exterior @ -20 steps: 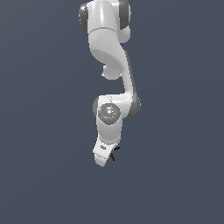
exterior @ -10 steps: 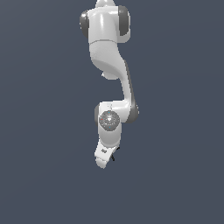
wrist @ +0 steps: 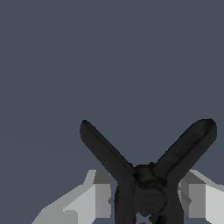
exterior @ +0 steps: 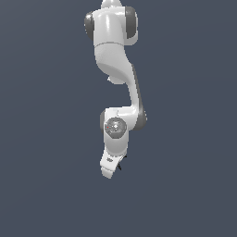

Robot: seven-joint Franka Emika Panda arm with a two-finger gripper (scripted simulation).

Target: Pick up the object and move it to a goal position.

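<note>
The object [wrist: 146,183] is a small black thing with two thin prongs splayed in a V and a red speck at its base. In the wrist view it sits between my two pale fingers [wrist: 98,192], which stand either side of its body. In the exterior view my white gripper [exterior: 114,166] hangs below the arm, and only thin black prongs of the object [exterior: 121,163] stick out at its side. The gripper is around the object, which is not yet lifted.
Only a plain dark grey-blue background shows around the arm [exterior: 115,69] in both views. No table, goal marker or other object is visible.
The arm has shifted slightly, and the gripper has dropped a little in the exterior view. The gripper has come down around the object.
</note>
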